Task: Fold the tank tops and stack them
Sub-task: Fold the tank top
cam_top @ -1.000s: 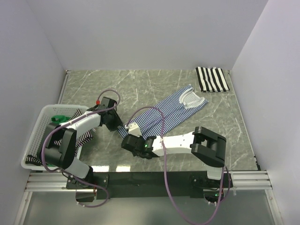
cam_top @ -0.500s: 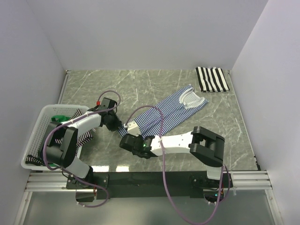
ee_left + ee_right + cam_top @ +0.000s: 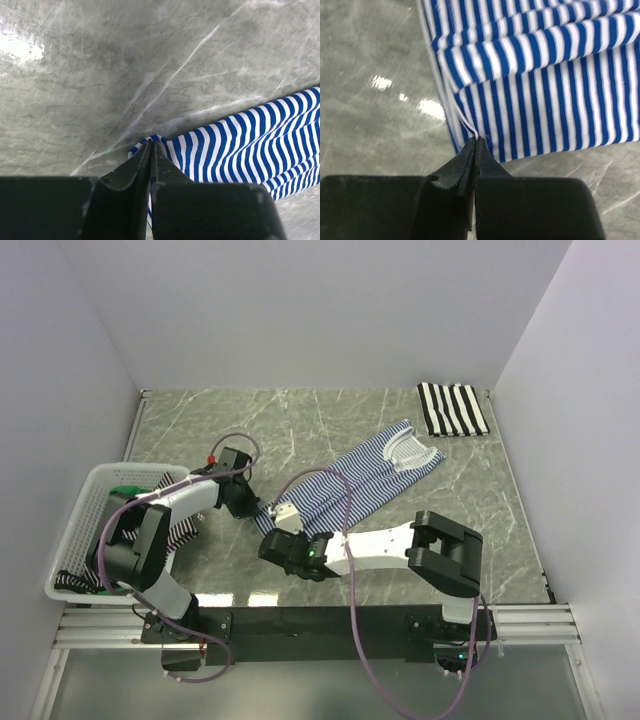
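From above you see a grey marble table [image 3: 300, 420] walled in white. A navy-and-white striped tank top [image 3: 350, 485] lies flat and spread out near the middle. It runs on a slant from its hem, close to the arms, up to its white-trimmed neckline, which points toward the far right.

Your left gripper [image 3: 151, 146] has its fingers pressed together on the far left corner of that hem. A small fold of striped cloth is caught at the tips, low against the marble. Your right gripper [image 3: 475, 142] is also pinched tight, holding the hem edge of the same top just beside the left one. The blue and white stripes bunch into soft ridges beyond its tips.

A white plastic mesh basket [image 3: 80, 525] sits at the left edge of the table, next to your left arm. Inside it are black-and-white striped garments [image 3: 183, 531], crumpled and partly hidden by the arm. A green item [image 3: 126, 493] lies near the basket's far end; you cannot tell what it is.

In the far right corner, well apart from everything else, a black-and-white striped tank top [image 3: 452, 408] lies folded into a neat rectangle on the table.
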Controlling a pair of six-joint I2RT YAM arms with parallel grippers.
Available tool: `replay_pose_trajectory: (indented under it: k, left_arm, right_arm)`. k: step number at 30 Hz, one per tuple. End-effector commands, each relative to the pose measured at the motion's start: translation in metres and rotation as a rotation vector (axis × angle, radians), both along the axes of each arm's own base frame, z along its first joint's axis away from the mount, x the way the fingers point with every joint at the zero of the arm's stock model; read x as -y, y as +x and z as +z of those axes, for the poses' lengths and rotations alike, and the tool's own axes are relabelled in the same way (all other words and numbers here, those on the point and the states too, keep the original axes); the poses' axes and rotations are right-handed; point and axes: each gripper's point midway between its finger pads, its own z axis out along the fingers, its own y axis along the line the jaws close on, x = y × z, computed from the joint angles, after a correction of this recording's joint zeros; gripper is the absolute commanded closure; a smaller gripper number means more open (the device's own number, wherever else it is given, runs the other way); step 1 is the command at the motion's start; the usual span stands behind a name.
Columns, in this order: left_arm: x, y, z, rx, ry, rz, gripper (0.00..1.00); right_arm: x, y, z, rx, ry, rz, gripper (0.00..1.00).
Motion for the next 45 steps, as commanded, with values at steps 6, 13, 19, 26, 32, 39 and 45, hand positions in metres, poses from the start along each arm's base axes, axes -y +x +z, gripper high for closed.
replay_pose_trajectory:
  k: [6, 13, 19, 26, 32, 39, 45]
  left_arm:
    - [-0.008, 0.017, 0.006, 0.036, 0.033, 0.035, 0.92]
    - [-0.011, 0.018, 0.009, 0.040, 0.033, 0.040, 0.92]
    - [-0.004, 0.023, 0.022, 0.078, -0.004, 0.015, 0.87]
    - [-0.005, 0.028, 0.059, 0.146, -0.017, 0.007, 0.71]
    - [0.004, 0.017, 0.076, 0.172, -0.094, -0.017, 0.76]
    - [0.049, -0.006, 0.082, 0.176, -0.309, -0.184, 0.83]
    - [0.080, -0.029, 0.081, 0.171, -0.401, -0.280, 0.87]
  right_arm:
    - [-0.010, -0.031, 0.009, -0.042, 0.029, 0.043, 1.00]
    - [-0.010, -0.032, 0.003, -0.049, -0.006, 0.035, 1.00]
    - [-0.015, -0.029, 0.015, -0.035, 0.013, 0.047, 0.68]
    - [-0.024, -0.010, 0.063, 0.040, 0.096, 0.056, 0.64]
    - [-0.020, 0.024, 0.069, -0.093, 0.286, 0.036, 1.00]
    - [-0.029, 0.038, 0.054, -0.172, 0.364, 0.042, 1.00]
    - [0.001, 0.065, 0.043, -0.199, 0.447, -0.083, 1.00]
